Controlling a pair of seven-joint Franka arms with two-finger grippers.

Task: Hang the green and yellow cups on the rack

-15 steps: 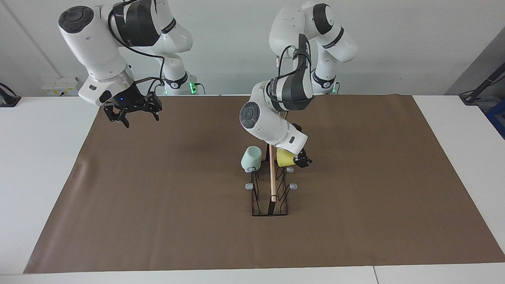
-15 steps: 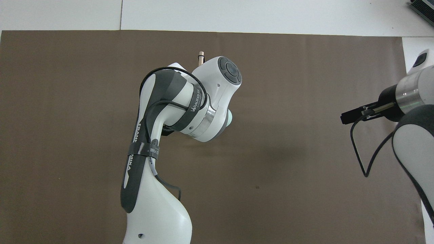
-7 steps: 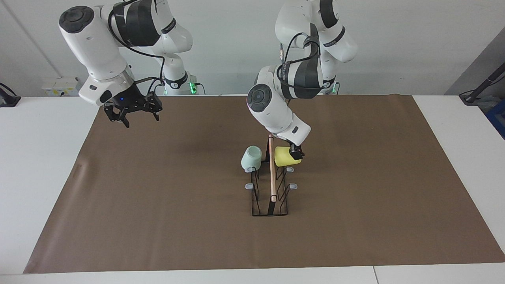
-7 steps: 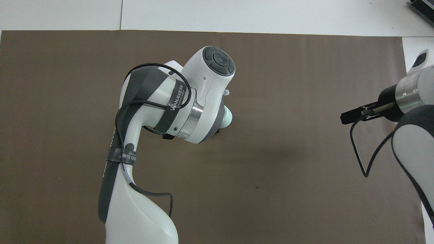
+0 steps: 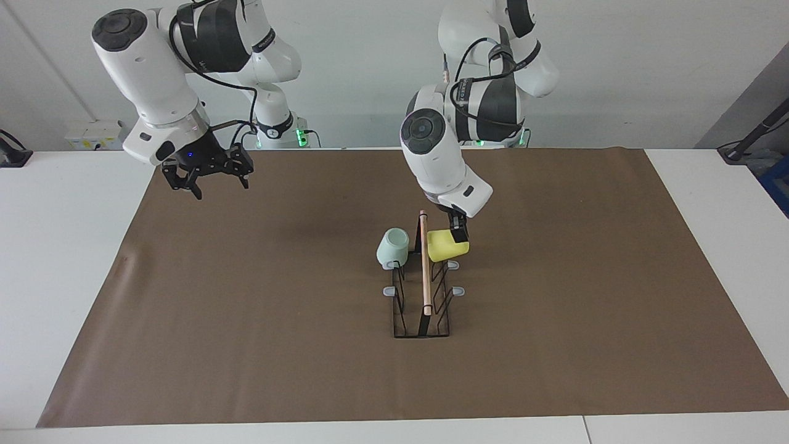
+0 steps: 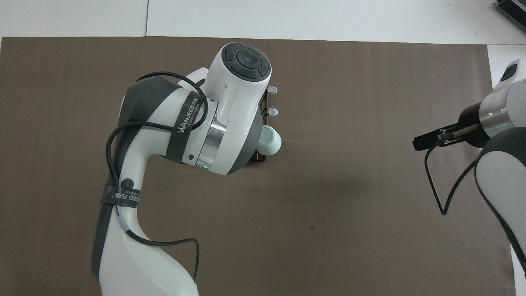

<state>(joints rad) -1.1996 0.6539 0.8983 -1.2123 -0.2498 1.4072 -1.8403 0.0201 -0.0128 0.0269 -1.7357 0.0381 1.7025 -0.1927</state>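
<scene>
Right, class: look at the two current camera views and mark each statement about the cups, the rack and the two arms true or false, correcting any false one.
1. The pale mint green plastic cup hangs on the black wire rack with the wooden top rod. True.
2. The bright yellow plastic cup lies on the brown table mat. False: it sits on a rack prong, on the side toward the left arm's end.
3. Both cups hang at the rack end nearer the robots. True.
4. The right gripper holds the green cup. False: it hangs empty over the mat, waiting.
5. The left gripper is just above the yellow cup. True.
</scene>
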